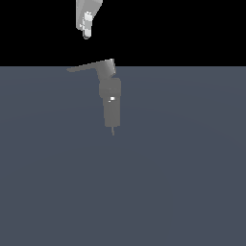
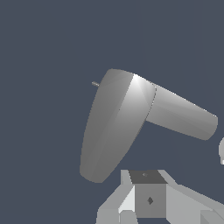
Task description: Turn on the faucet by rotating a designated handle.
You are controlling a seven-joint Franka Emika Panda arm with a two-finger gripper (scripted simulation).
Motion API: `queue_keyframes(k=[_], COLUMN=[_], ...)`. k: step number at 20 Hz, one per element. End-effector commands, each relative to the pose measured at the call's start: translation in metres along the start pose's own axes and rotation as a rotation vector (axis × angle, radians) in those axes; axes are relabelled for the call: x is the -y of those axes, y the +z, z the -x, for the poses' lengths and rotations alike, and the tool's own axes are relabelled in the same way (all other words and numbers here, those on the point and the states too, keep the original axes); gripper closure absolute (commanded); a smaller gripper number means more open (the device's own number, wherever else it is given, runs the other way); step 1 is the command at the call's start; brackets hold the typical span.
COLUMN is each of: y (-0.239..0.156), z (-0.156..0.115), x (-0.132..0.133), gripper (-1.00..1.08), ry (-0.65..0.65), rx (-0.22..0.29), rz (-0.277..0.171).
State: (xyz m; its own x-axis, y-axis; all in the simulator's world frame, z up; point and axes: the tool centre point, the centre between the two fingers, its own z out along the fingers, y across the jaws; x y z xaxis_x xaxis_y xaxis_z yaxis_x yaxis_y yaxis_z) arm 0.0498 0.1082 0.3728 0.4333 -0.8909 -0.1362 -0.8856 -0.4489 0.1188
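gripper (image 1: pixel 86 34): above the handle (image 1: pixel 85 67), apart from it; finger gap unclear, cannot tell
risk: descent misses the thin blade, or strikes the faucet (image 1: pixel 111 103) top block

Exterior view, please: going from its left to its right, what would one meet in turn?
Handle → tool → faucet; the tool hangs above the handle, apart from it.

A bare simulated test scene rather than any real room: a flat, featureless slate-blue floor (image 1: pixel 182 182) runs to a straight far edge under a pure black void, with only a small matte grey blocky faucet (image 1: pixel 111 98) and a white robot gripper (image 1: pixel 87 29) rendered without texture.
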Motion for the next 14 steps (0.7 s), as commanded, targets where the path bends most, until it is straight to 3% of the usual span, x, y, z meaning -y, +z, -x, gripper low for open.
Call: queue_keyframes(k=[1,14], y=[0.013,0.081], z=[0.001,0.011], x=[0.016,0.081], gripper=[1.08,1.08], ry=[0.06,0.308], rx=[-0.007,-0.056], rz=[0.009,0.044])
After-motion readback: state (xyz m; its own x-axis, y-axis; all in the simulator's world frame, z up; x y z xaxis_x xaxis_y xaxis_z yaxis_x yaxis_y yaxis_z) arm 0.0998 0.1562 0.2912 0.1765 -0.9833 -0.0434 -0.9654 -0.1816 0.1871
